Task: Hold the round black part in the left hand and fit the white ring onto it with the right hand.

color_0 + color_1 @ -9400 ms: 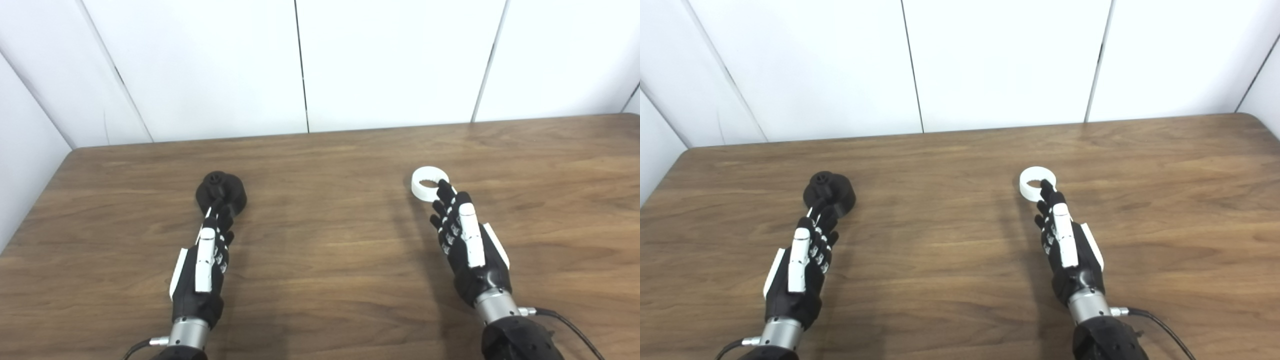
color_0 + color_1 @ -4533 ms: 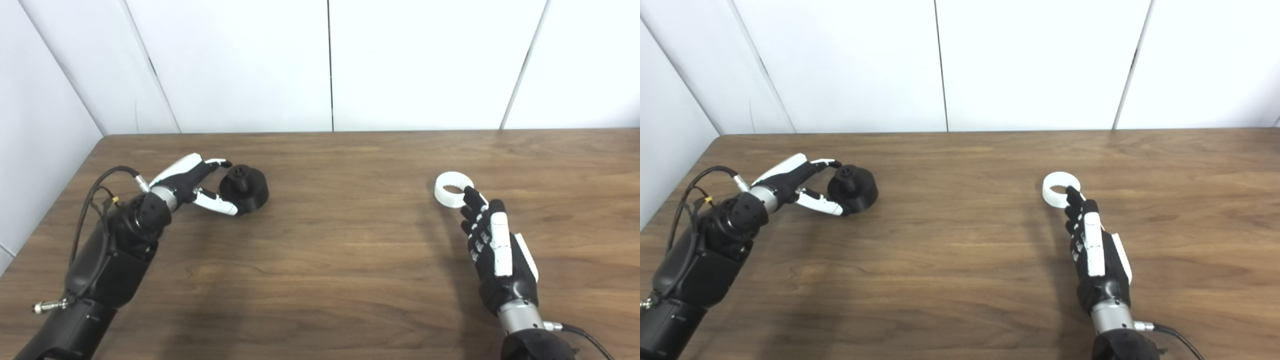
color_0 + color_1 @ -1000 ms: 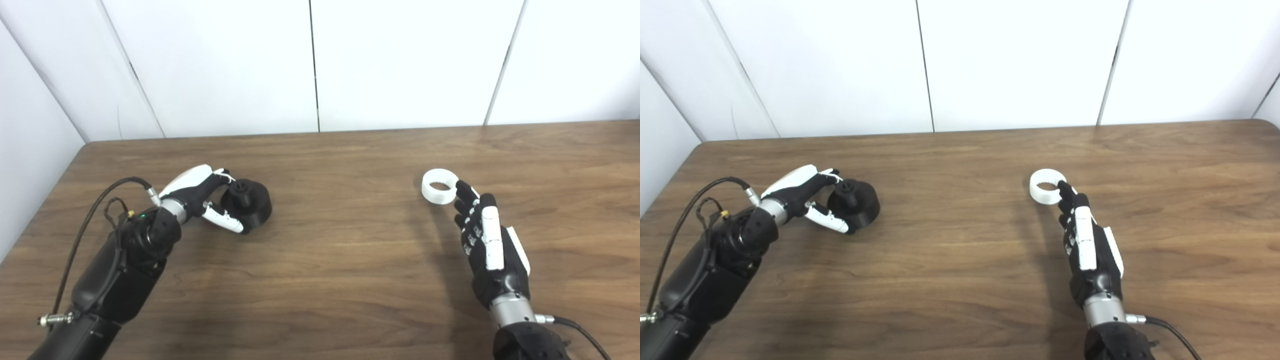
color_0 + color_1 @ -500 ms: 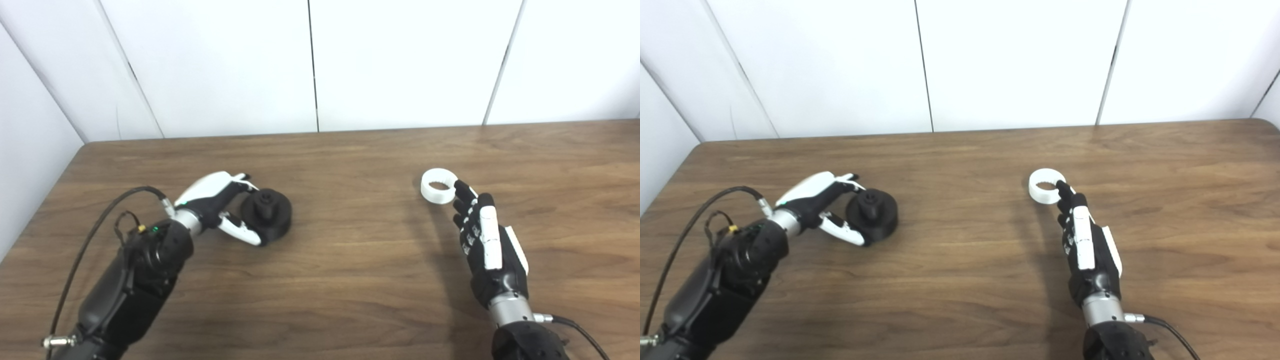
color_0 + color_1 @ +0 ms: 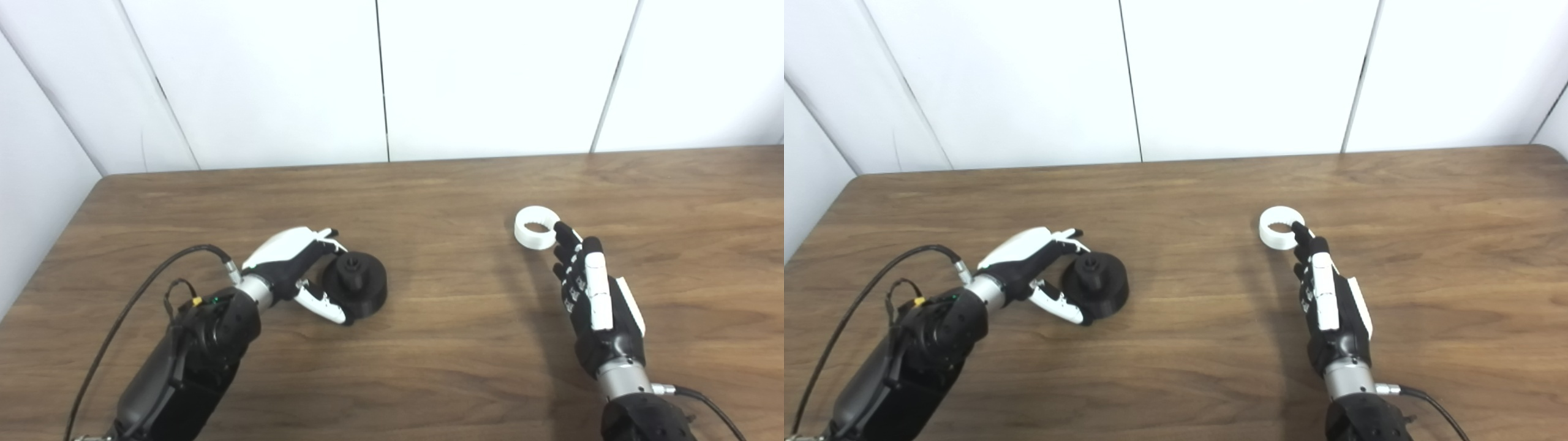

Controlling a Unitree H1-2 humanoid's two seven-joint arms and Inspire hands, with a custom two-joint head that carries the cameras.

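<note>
Your left hand [image 5: 288,269] cups the round black plastic part with its raised centre hub [image 5: 356,285], thumb and fingers spread around its near side while it rests on the brown wooden table [image 5: 429,343]. You are in the holding step. Your right hand [image 5: 591,300] hovers flat, fingers straight and together, tips near the white toothed ring [image 5: 535,227], gripping nothing. Next, pinch that ring and carry it left.
</note>
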